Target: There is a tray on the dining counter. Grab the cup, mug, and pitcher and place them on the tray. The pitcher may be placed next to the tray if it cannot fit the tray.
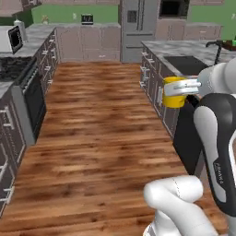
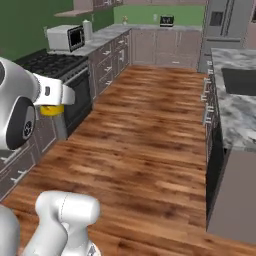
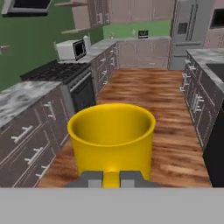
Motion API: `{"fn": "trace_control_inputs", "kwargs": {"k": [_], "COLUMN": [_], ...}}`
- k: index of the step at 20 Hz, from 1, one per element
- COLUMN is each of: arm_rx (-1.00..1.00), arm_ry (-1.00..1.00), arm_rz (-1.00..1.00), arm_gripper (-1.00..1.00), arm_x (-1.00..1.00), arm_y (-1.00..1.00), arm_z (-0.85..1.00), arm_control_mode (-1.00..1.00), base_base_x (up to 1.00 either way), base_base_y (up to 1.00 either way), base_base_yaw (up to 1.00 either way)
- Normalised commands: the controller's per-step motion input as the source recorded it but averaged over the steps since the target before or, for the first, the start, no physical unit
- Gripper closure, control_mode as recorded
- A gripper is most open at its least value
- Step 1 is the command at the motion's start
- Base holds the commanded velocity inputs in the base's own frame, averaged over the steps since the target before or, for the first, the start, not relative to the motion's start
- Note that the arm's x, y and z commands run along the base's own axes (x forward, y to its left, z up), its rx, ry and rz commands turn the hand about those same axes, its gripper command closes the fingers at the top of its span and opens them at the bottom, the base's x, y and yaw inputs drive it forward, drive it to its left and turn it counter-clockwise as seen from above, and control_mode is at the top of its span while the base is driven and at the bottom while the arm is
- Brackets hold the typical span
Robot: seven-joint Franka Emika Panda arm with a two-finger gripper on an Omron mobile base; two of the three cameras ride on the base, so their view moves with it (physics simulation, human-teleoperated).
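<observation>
Your pincer [image 3: 111, 178] — clamped on the mug [image 3: 112, 138] by its handle | mug upright, carried in the air above the wooden floor [image 1: 97, 133] — stove [image 3: 61, 72] off to its left

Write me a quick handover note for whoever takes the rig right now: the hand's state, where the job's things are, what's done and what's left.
Hand: shut on the yellow mug, gripping it by its handle; the mug is upright, open side up, and looks empty.
Position: the mug is carried in the air above the wooden floor of the kitchen aisle, between the stove side and the marble counter with the sink.
Done: mug picked up.
Left: carry the mug to the tray and set it down, then fetch the cup and the pitcher. How far those have got cannot be judged from here.
</observation>
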Motion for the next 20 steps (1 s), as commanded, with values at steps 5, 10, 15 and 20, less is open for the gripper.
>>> {"fn": "trace_control_inputs", "kwargs": {"k": [5,10,15,20], "arm_rx": [0.0,0.0,0.0,0.0], "arm_ry": [0.0,0.0,0.0,0.0], "arm_rz": [0.0,0.0,0.0,0.0], "arm_gripper": [1.0,1.0,1.0,1.0], "arm_x": [0.0,0.0,0.0,0.0], "arm_y": [0.0,0.0,0.0,0.0], "arm_z": [0.0,0.0,0.0,0.0], "arm_control_mode": [1.0,1.0,1.0,1.0], "base_base_x": [-0.3,-0.04,0.01,0.42], "base_base_y": [-0.04,-0.14,-0.56,-0.28], "base_base_yaw": [-1.0,-1.0,-0.96,-0.86]}}
